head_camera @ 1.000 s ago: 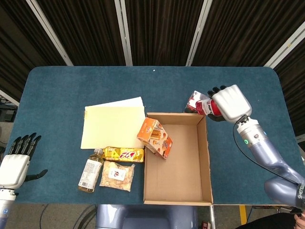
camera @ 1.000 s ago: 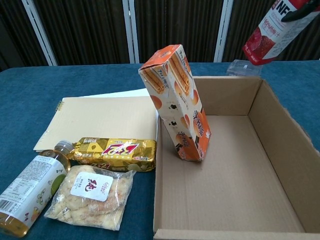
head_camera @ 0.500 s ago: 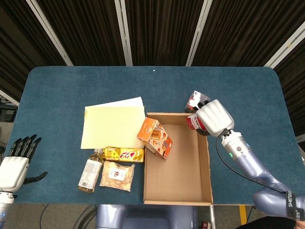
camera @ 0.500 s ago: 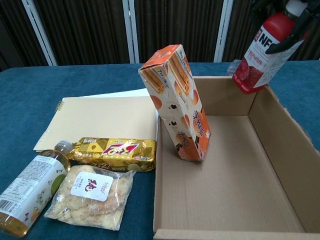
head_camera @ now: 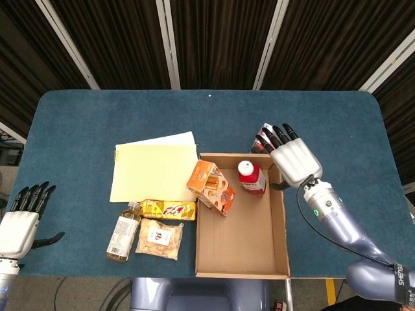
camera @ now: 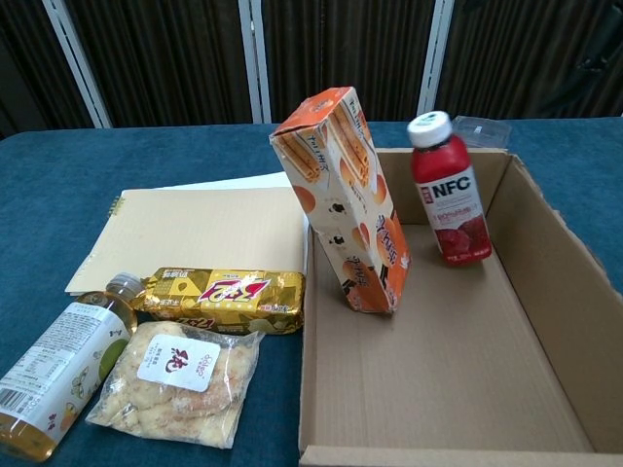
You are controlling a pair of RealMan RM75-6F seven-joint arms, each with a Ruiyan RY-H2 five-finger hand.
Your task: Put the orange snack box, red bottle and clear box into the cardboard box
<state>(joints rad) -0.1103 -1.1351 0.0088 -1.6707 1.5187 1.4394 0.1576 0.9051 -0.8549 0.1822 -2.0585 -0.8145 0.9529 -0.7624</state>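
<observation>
The red bottle (head_camera: 251, 177) (camera: 448, 190) stands inside the cardboard box (head_camera: 285, 220) (camera: 555, 263) near its far wall, leaning a little and slightly blurred. My right hand (head_camera: 295, 159) hovers just right of it over the box's far right corner, fingers spread, holding nothing. The orange snack box (head_camera: 211, 188) (camera: 341, 199) leans upright against the box's left wall. Behind the far wall, the clear box (head_camera: 264, 134) (camera: 482, 131) lies on the table, partly hidden by my right fingers. My left hand (head_camera: 19, 220) is open and idle at the table's front left corner.
A yellow notepad (head_camera: 154, 170) (camera: 190, 233) lies left of the cardboard box. In front of it are a gold snack pack (head_camera: 167, 209) (camera: 224, 297), a tea bottle (head_camera: 123, 232) (camera: 58, 375) and a clear bag of snacks (head_camera: 159, 238) (camera: 175, 379).
My right hand carried the red bottle down over the box's far right corner, then let go. The bottle now stands in the box and the hand's fingers are spread.
</observation>
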